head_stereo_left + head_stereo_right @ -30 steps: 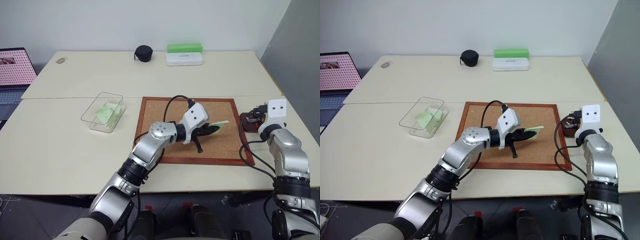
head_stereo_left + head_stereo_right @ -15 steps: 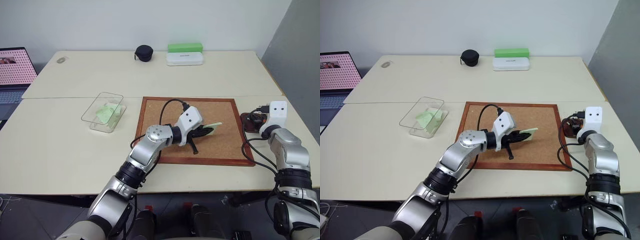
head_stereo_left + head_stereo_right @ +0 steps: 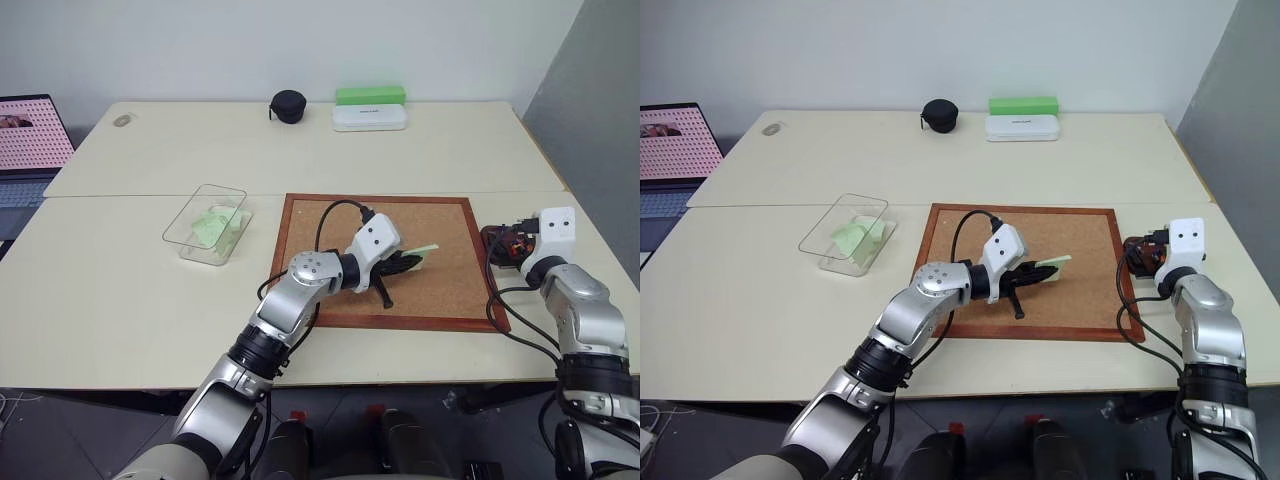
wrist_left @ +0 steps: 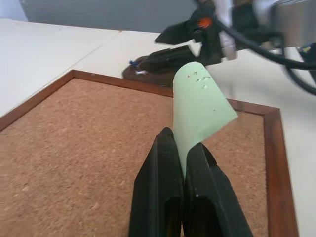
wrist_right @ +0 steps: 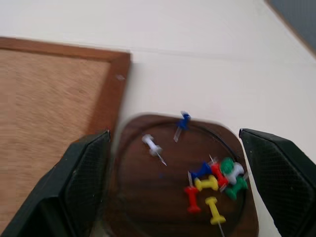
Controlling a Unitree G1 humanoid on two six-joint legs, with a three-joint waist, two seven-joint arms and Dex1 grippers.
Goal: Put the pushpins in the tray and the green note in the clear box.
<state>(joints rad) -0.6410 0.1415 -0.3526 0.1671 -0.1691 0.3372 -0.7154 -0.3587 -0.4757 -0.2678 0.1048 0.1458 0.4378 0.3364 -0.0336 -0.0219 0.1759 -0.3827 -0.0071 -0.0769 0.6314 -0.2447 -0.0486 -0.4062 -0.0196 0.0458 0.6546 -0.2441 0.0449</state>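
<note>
Bare table (image 3: 130,285) lies between the cork board (image 3: 455,285) and the clear box (image 3: 207,223), unobstructed.

Rough cork board (image 3: 450,262), wood-framed

Green note (image 4: 201,101), pale and curling, lifts above mid-frame. Pushpins (image 5: 210,180) cluster in the brown tray (image 5: 148,207), right edge. Clear box (image 3: 206,225) sits left of centre, upright.
</note>
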